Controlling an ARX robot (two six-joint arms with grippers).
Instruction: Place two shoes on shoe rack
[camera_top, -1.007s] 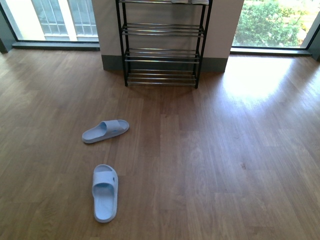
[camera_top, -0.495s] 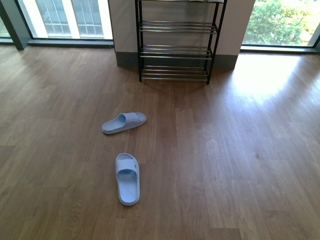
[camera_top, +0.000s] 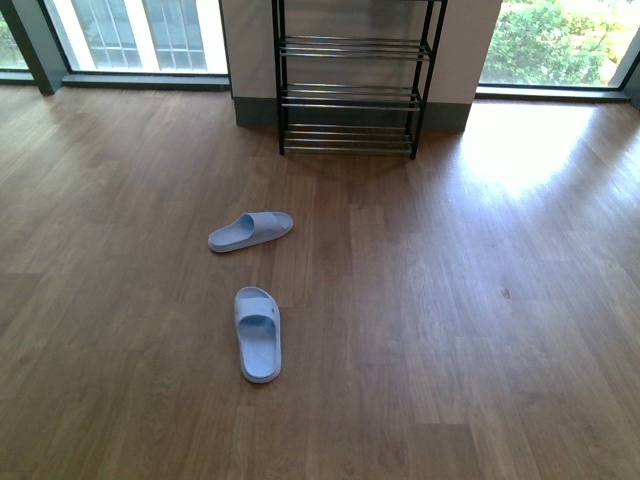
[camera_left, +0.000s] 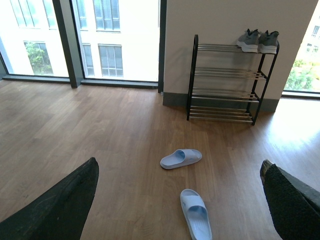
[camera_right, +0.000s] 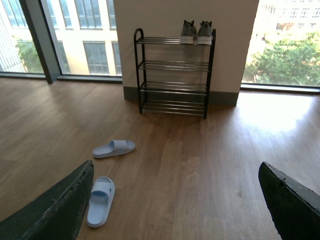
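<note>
My left gripper and right gripper hang with fingers spread wide, holding nothing. The near slide and far slide lie apart on the wooden floor, well short of the shoe rack at the wall. Grey sneakers sit at its top tier's right end.

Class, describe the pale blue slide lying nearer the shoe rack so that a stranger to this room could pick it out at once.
Find the black shoe rack against the far wall, then the two pale blue slides on the wooden floor before it. Yours is the far slide, closer to the rack and lying crosswise; the near slide points lengthwise towards it.
</note>
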